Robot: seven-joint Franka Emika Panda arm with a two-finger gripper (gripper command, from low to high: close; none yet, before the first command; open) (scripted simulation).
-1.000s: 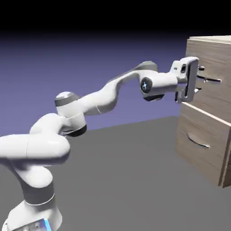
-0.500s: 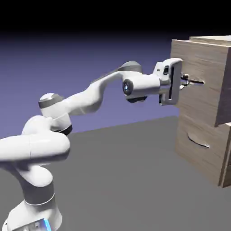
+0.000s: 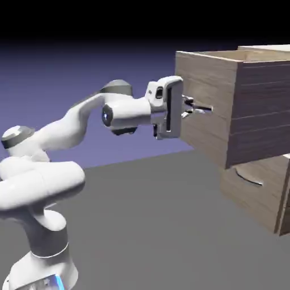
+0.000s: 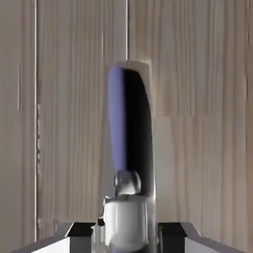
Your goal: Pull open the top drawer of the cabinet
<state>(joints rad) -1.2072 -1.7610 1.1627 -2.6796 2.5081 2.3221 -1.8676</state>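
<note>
A plain grey floor [image 3: 147,221] fills the lower part of the exterior view, under a blue-violet backdrop that fades to black at the top. A white robot arm [image 3: 51,164] rises from the lower left and reaches to the right.

At the right edge stands the cabinet [image 3: 272,192], a tall box of light brown wood grain. Its top drawer [image 3: 212,107] is pulled well out toward the arm, so its open top and long side panel show. The lower drawer [image 3: 249,190] sits closed beneath it, with its own slim silver handle.

The fingers [image 3: 188,107] point level at the top drawer's front, at its silver handle [image 3: 201,107]. One sits just above the handle and one just below, close together around it. They clench it, and the drawer has come out along with them.

In the hand view, wood grain fills the picture. The curved handle [image 4: 129,133] runs up the middle, reflecting violet and black. Its lower end sits between the two grey finger tips at the bottom edge.
</note>
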